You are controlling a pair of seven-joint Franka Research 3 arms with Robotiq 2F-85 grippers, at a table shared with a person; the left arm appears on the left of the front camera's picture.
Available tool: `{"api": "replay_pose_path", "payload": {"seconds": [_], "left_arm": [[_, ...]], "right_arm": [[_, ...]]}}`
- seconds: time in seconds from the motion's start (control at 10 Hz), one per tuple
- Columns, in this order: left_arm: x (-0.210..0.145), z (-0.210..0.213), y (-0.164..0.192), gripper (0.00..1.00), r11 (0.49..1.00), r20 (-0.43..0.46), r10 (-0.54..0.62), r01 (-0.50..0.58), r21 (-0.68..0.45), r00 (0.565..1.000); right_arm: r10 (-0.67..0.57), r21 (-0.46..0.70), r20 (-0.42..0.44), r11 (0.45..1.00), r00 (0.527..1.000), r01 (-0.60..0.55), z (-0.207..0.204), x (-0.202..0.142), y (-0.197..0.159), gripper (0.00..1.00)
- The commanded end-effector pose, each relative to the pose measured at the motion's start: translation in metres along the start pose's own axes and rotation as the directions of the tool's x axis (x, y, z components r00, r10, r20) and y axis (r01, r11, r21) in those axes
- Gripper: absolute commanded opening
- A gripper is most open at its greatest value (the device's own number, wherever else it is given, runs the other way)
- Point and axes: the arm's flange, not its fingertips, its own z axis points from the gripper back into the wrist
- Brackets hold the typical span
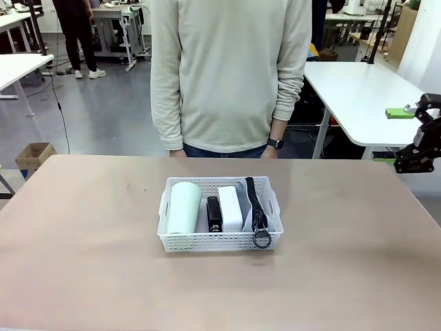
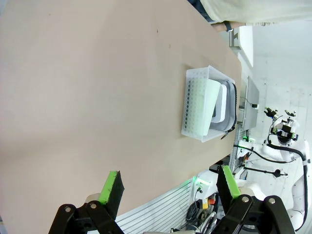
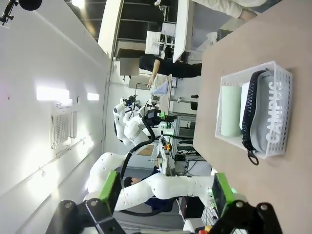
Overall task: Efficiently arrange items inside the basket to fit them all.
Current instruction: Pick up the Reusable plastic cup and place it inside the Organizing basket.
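The white perforated basket (image 1: 220, 241) sits mid-table. Inside, from left to right, lie a pale green cup (image 1: 183, 205) on its side, a small black stapler (image 1: 214, 214), a white box (image 1: 229, 207) and the grey pouch (image 1: 270, 215), whose black strap (image 1: 256, 200) ends in a ring (image 1: 261, 238) at the front wall. My right gripper (image 1: 398, 138) hovers open at the table's right edge, well away from the basket. The right wrist view shows the basket (image 3: 253, 68), the "CAMPUS" pouch (image 3: 275, 114) and the cup (image 3: 230, 117) beyond my open right gripper (image 3: 165, 187). My left gripper (image 2: 169, 187) is open and empty, far from the basket (image 2: 195, 102).
A person (image 1: 231, 69) in a pale sweater stands at the table's far edge, arms at the sides. The brown table top (image 1: 83, 241) spreads wide around the basket. A white table (image 1: 358, 89) stands behind at right, a cardboard box (image 1: 34, 157) on the floor at left.
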Motion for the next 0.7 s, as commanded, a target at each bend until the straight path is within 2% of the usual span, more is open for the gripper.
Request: {"api": "replay_pose_path", "payload": {"seconds": [0.0,0.6], "left_arm": [[-0.0026,0.0025,0.0020,1.00,1.000,-0.009,-0.019,0.019,-0.002,1.000],[-0.0026,0.0025,0.0020,1.00,1.000,-0.009,-0.019,0.019,-0.002,1.000]], "right_arm": [[-0.021,0.026,0.009,0.999,1.000,0.020,0.0001,0.0008,0.0036,1.00],[-0.021,0.026,0.009,0.999,1.000,0.020,0.0001,0.0008,0.0036,1.00]]}}
